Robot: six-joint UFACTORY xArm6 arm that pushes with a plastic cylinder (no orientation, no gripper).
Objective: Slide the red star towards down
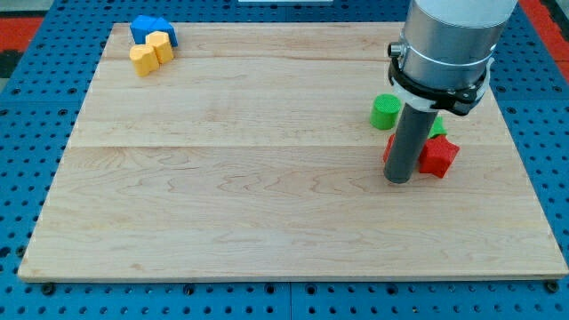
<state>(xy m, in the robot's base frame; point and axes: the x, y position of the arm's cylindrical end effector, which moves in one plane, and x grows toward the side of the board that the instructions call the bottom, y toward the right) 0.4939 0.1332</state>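
The red star [438,155] lies on the wooden board [222,178] at the view's right, about mid-height. My tip [399,180] rests on the board just left of the star and slightly below it. A second red block [389,148] is mostly hidden behind the rod. A green cylinder [385,112] stands above them. A green block [437,127] peeks out behind the rod, just above the red star.
At the view's top left, two blue blocks [151,29] and two yellow blocks [151,52] sit together near the board's corner. The arm's grey body [449,40] hangs over the top right. Blue pegboard [36,133] surrounds the board.
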